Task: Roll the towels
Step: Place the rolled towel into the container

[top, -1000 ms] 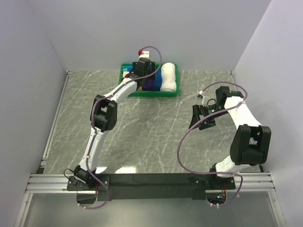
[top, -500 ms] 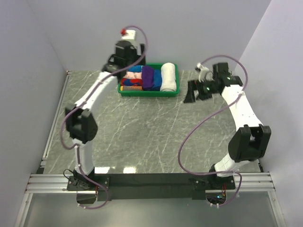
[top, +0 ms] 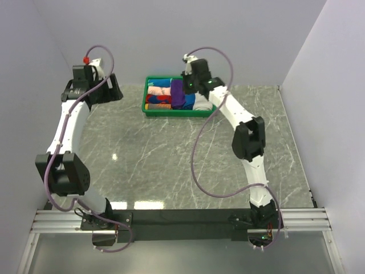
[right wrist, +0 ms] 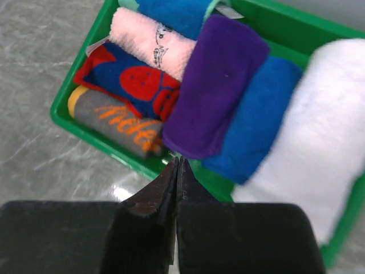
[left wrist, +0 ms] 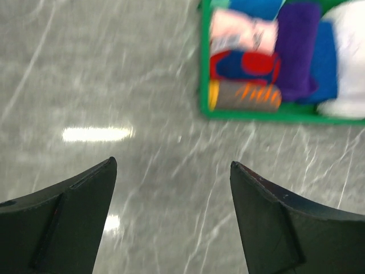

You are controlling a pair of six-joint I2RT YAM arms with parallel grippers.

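The deep-purple towel (right wrist: 219, 85) lies rolled in the green bin (right wrist: 97, 140), between a bright blue towel (right wrist: 256, 125) and patterned ones. My right gripper (right wrist: 178, 160) is shut with nothing in it. Its tips hover over the bin's near rim, just short of the purple towel's (top: 177, 92) near end. My left gripper (left wrist: 171, 162) is open and empty above bare table, left of the bin (left wrist: 202, 57), with the purple towel (left wrist: 296, 48) at the upper right of its view. From above, the left gripper (top: 111, 92) is at the far left and the right gripper (top: 188, 87) over the bin (top: 171, 114).
The bin also holds a thick white towel (right wrist: 319, 160), a pink one (right wrist: 151, 48), a red-and-blue one (right wrist: 131, 77) and a grey one with orange lettering (right wrist: 117, 123). Walls close the table at the back and sides.
My left arm has swung from the bin to the far left of the table. My right arm has crossed from the right side to the bin, and its gripper has shut.
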